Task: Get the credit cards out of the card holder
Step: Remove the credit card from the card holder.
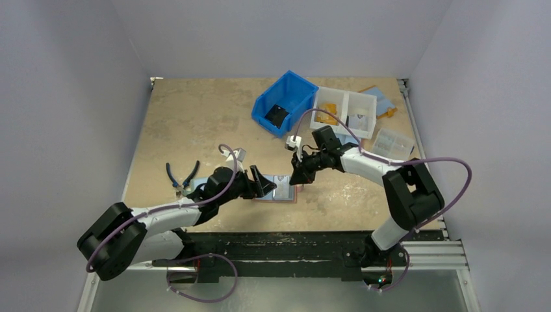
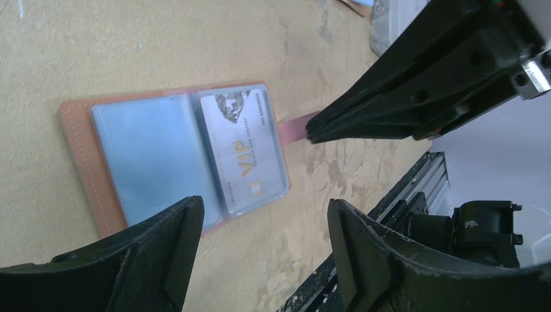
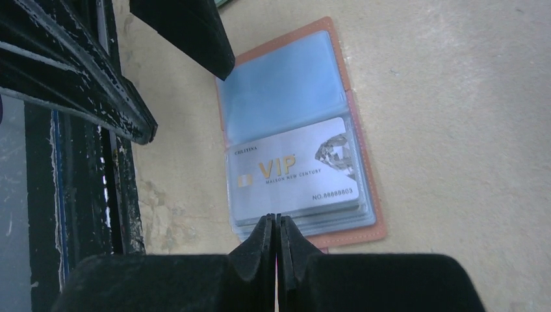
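Note:
The card holder point(image 1: 281, 190) lies open and flat on the table, salmon-brown leather edge point(image 2: 78, 149) round light-blue clear sleeves. A silver VIP credit card point(image 3: 292, 172) sits in the top sleeve of one half point(image 2: 243, 156), with more sleeves stacked under it. The other half shows only an empty blue sleeve. My right gripper point(image 3: 277, 218) is shut at the holder's edge, and its tips point(image 2: 310, 130) pinch the pink snap tab point(image 2: 295, 125). My left gripper point(image 2: 263, 211) hovers open just above the holder's other side point(image 1: 260, 181), with nothing between its fingers.
A blue bin point(image 1: 286, 101), a white divided tray point(image 1: 344, 110) and a clear box point(image 1: 392, 143) stand at the back right. Blue-handled pliers point(image 1: 180, 175) lie left of the left arm. The black front rail point(image 3: 78, 195) runs close beside the holder.

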Available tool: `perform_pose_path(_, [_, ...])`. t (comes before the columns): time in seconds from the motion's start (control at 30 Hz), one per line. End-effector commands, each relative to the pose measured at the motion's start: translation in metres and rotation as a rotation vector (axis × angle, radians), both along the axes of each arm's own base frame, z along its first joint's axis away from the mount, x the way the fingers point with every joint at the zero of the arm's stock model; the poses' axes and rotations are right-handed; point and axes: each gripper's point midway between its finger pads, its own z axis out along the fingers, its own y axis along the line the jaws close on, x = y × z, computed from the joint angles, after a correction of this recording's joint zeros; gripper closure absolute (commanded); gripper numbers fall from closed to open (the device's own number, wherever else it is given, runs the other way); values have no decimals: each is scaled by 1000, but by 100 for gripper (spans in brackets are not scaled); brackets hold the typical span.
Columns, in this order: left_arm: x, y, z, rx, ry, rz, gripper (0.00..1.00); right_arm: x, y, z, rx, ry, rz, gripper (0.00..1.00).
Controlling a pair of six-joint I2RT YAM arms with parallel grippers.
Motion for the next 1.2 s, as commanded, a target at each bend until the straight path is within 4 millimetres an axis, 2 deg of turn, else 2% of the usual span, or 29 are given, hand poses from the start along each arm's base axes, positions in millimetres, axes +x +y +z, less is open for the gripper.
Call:
perform_pose_path(0.0, [13, -11, 12, -64, -79, -32, 29, -2, 10, 4, -19, -11, 100, 95])
perform_pose_path(0.33, [14, -13, -3, -108, -45, -48, 47, -2, 8, -15, -74, 8, 90, 96])
perform_pose_path(0.7, [14, -9, -29, -74, 34, -32, 49, 3, 9, -24, -106, 8, 68, 96])
perform_pose_path(0.97, [10, -21, -32, -135, 57, -88, 60, 8, 7, -31, -138, 16, 37, 96])
perform_pose_path(1.17, [10, -23, -39, -157, 93, -87, 64, 3, 10, -37, -145, 52, 43, 96])
